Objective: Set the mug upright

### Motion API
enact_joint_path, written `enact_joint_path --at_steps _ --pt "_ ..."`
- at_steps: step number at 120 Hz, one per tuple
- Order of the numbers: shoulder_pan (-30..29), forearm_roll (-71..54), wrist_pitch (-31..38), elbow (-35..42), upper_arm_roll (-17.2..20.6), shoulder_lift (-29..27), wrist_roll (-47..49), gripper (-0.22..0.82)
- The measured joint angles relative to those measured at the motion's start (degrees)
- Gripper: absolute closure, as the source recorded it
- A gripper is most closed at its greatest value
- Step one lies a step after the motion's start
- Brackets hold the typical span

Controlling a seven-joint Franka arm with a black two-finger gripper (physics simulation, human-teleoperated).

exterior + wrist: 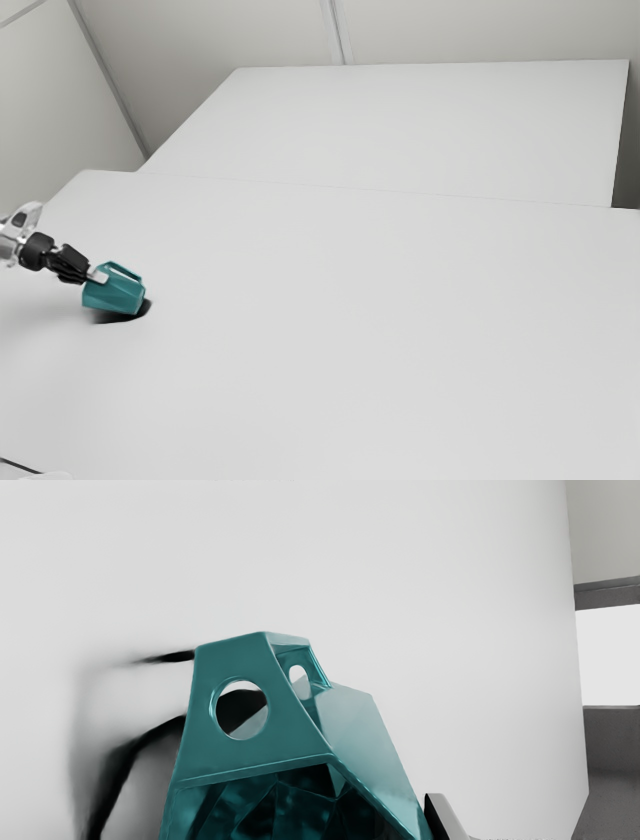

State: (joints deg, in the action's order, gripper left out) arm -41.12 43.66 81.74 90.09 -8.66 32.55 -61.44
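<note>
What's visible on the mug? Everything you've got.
The mug is teal and glossy, with flat facets, an angular handle with rounded openings, and a dark hollow interior; it could be ceramic or plastic. It is tipped well off upright, handle side up, mouth toward the gripper. It is at the exterior view's left, over the white table, with a dark shadow by it. The gripper is right at it; whether it grips, or whether the mug touches the table, I can't tell.

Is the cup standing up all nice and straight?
No, in the exterior view the teal mug is tipped, its sides and edges slanting.
</note>
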Motion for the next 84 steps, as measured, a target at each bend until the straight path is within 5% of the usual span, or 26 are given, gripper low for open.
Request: enact_joint_path --at_steps 40,56,84 --pt "2.02 -0.46 -3.04 2.16 0.32 -7.11 -0.79 0.77" --pt "9.38 -6.15 -0.58 4.88 -0.16 -14.78 1.17 0.78" --pt "24.59 -21.10 13.96 12.34 -0.37 -24.12 8.24 0.79"
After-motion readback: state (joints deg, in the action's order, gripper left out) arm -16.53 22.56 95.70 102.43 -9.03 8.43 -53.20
